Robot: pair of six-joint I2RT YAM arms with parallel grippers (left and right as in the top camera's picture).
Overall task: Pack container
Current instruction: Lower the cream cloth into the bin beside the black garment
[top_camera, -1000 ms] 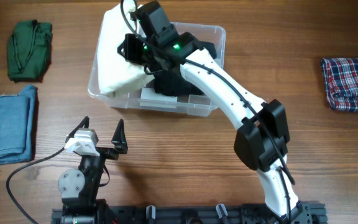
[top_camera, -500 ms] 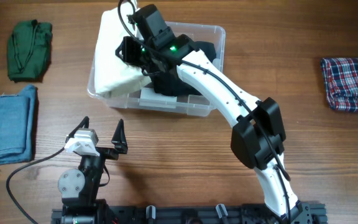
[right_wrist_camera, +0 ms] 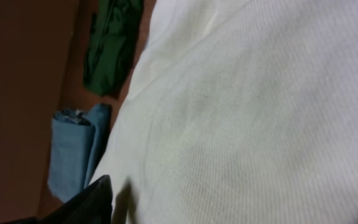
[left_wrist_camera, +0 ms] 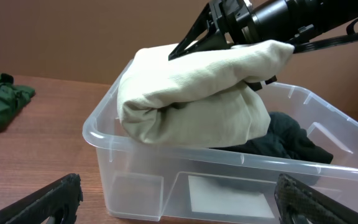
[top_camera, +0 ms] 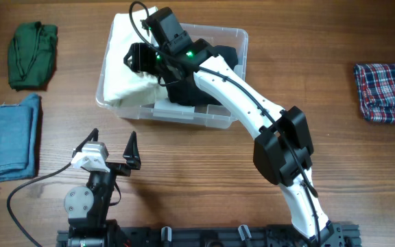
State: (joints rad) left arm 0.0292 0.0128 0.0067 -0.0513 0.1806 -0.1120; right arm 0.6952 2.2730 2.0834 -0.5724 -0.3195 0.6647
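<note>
Plastic container (top_camera: 241,48) lies under right fingers (top_camera: 136,56) opening over cream cloth (top_camera: 125,77); left fingers (top_camera: 133,149) spread.

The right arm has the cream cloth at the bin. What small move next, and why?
Probably open the right gripper further, letting the cloth go. The cream cloth at its opening jaws lies within the left rim, beside the black garment already inside. Released here, it should stay in.
</note>
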